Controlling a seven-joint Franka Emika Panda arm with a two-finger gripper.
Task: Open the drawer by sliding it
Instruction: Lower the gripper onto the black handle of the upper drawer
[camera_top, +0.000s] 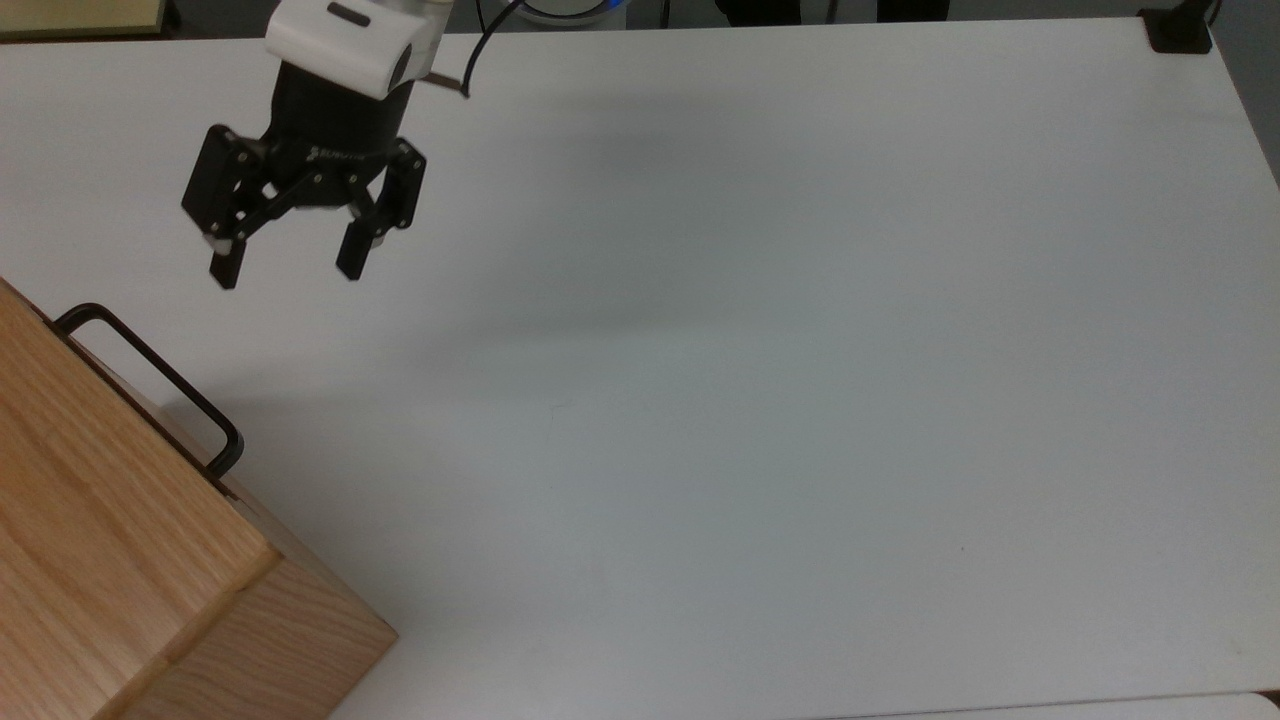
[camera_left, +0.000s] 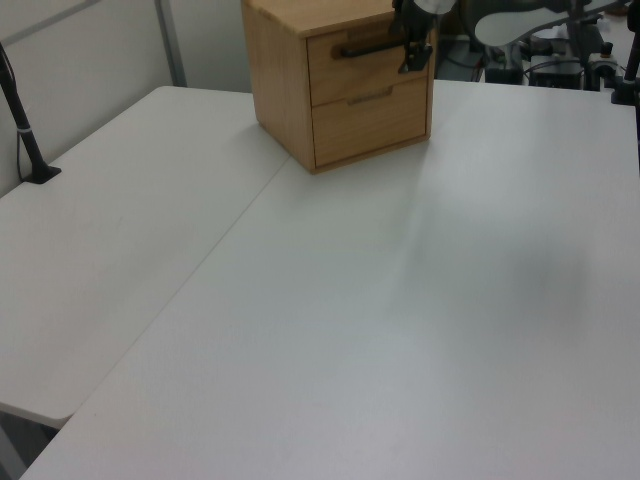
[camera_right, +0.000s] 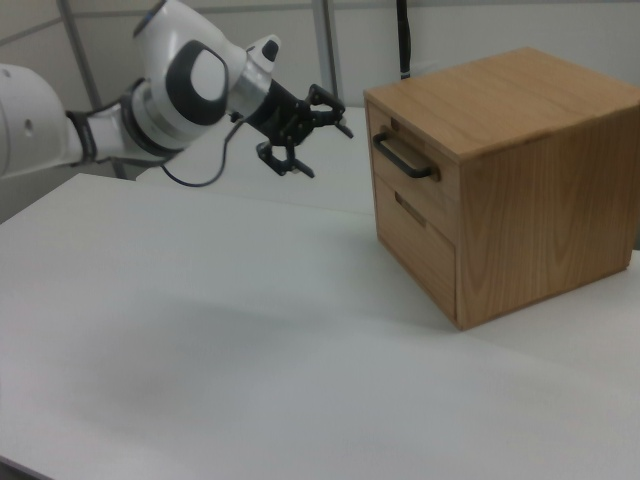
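The drawer (camera_right: 445, 195) is the upper of two in a light oak cabinet (camera_right: 520, 110), and its front sits flush with the cabinet face. A long black bar handle (camera_right: 405, 160) runs across it; the handle (camera_top: 150, 378) juts from the cabinet's edge in the top view. My gripper (camera_top: 287, 272) hangs open above the table, up and to the right of the handle in the top view, touching nothing. In the right view the gripper (camera_right: 328, 152) points at the cabinet from the right view's left, a short gap away. In the left view the gripper (camera_left: 410, 55) overlaps the right end of the handle (camera_left: 365, 46).
The cabinet (camera_top: 100, 520) fills the lower left corner of the top view. A lower drawer (camera_right: 420, 255) with a recessed grip sits under the upper one. The white table (camera_top: 750, 400) spreads out around it. A black clamp (camera_top: 1178, 30) sits at the top view's far right corner.
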